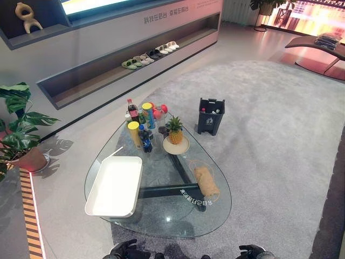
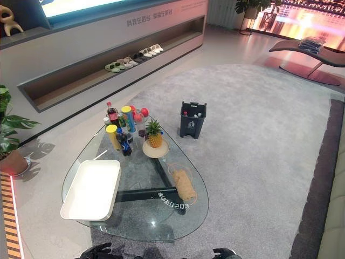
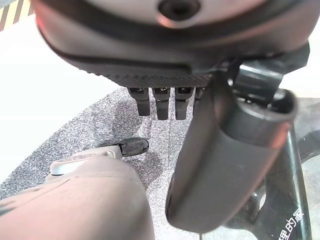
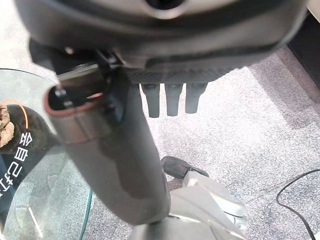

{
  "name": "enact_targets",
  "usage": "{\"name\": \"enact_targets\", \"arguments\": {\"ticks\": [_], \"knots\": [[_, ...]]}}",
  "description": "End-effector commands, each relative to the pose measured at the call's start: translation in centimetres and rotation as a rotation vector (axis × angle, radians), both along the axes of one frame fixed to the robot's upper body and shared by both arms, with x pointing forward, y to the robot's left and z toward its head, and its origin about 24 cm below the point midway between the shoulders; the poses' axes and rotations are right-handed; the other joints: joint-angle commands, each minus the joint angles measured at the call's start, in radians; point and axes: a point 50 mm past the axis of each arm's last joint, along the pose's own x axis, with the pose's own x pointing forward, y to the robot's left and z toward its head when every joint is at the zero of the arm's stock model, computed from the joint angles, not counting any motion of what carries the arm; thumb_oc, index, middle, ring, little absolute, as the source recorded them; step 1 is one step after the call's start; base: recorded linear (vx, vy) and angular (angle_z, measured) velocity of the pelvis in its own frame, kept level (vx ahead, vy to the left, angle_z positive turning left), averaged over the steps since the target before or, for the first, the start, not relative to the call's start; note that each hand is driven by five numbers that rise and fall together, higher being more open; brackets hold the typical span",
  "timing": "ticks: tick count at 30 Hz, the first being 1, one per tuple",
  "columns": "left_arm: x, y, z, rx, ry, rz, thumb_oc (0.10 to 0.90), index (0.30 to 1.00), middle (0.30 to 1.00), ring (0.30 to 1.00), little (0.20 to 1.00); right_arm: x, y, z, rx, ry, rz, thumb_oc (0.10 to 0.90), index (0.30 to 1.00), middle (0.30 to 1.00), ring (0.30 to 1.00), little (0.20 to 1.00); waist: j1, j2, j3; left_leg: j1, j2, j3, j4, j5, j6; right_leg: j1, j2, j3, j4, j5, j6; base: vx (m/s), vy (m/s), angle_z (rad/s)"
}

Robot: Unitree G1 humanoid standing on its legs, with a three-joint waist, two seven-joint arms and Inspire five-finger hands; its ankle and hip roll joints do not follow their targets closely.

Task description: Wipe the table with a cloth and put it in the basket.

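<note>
- Table [image 1: 215, 208]: glass, rounded-triangle top on a dark frame, standing on a grey rug [image 1: 280, 124].
- Cloth [image 1: 206, 181]: brown, rolled up, lying on the table's right part, inside a thin orange ring, just past the print on the frame.
- Tray [image 1: 114, 186]: white, rectangular, on the table's left part, well apart from the cloth.
- Pineapple [image 1: 174, 130]: upright on a round plate [image 1: 176, 145], beyond the cloth, near the table's far right edge.
- Bottles and cans [image 1: 139, 125]: clustered at the table's far end, left of the pineapple; some red things sit behind them.
- Bin [image 1: 211, 115]: dark, on the rug beyond the table's far right side, with things showing at its top.
- Left hand [image 1: 123, 251]: below the table's near edge, off the glass; in its wrist view the fingers [image 3: 159, 104] hang straight and hold nothing.
- Right hand [image 1: 253, 252]: also below the near edge, to the right; fingers [image 4: 171, 99] straight, thumb out, nothing held.
- Plant [image 1: 19, 129]: in a pot on the floor, well left of the table.
- Shoes [image 1: 151, 55]: in a row on a low wall shelf, far beyond the table.
</note>
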Motion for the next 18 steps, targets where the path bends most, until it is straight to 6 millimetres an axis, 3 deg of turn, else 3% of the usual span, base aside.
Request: {"name": "enact_targets", "arguments": {"ticks": [1,8,18], "knots": [[2.4,0.2,0.7,0.022,-0.064,-0.017,0.800,0.900,0.900,0.900,0.900,1.0,-0.4,0.3,-0.026,-0.002,0.012,0.800,0.900,0.900,0.900,0.900,0.017,-0.014,0.016,0.018,-0.004,0.005,-0.001,-0.056,-0.015,-0.029,-0.029,-0.036,0.042,-0.010,0.039,0.04,-0.002,0.00],[3.1,0.4,1.0,0.027,-0.108,0.009,0.800,0.900,0.900,0.900,0.900,1.7,-0.8,0.7,-0.031,-0.023,0.014,0.800,0.900,0.900,0.900,0.900,0.013,-0.008,0.059,-0.029,-0.005,-0.003,-0.001,-0.036,-0.018,-0.075,-0.028,-0.024,0.041,0.009,0.040,-0.01,0.001,0.00],[7.9,0.6,3.1,0.022,-0.303,0.061,0.800,0.900,0.900,0.900,0.900,5.2,-1.6,2.1,-0.086,-0.131,-0.040,0.800,0.900,0.900,0.900,0.900,0.001,0.021,0.232,-0.212,-0.031,-0.024,-0.001,0.015,-0.010,-0.266,-0.014,0.009,0.047,0.064,0.033,-0.14,0.014,0.01]]}}
